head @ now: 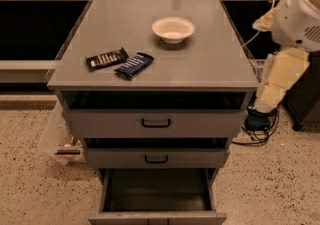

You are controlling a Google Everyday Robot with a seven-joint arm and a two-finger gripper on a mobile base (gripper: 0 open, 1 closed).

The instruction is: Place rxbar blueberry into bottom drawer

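A speckled floor (pixel 30 169) and a grey cabinet are shown, and on the cabinet top (pixel 210 64), toward its front left, the rxbar blueberry (pixel 134 65) is seen lying flat at a slant. Just beside it on the left, nearly touching, a black-brown bar (pixel 106 59) of the same size is found, so the wrong bar could be seized, or both pinched together, if the descent is aimed slightly left. A white bowl (pixel 173 29) is set well apart behind them. Below, the bottom drawer (pixel 157 194) is pulled out, its dark interior exposed, while the two upper drawers (pixel 156 123) are kept closed. A release made too far back could land the bar on the cabinet's front edge instead. The gripper (pixel 264 100) is judged to hang at the cabinet's right side, far from the bar. It is seen to be open, not clenched.
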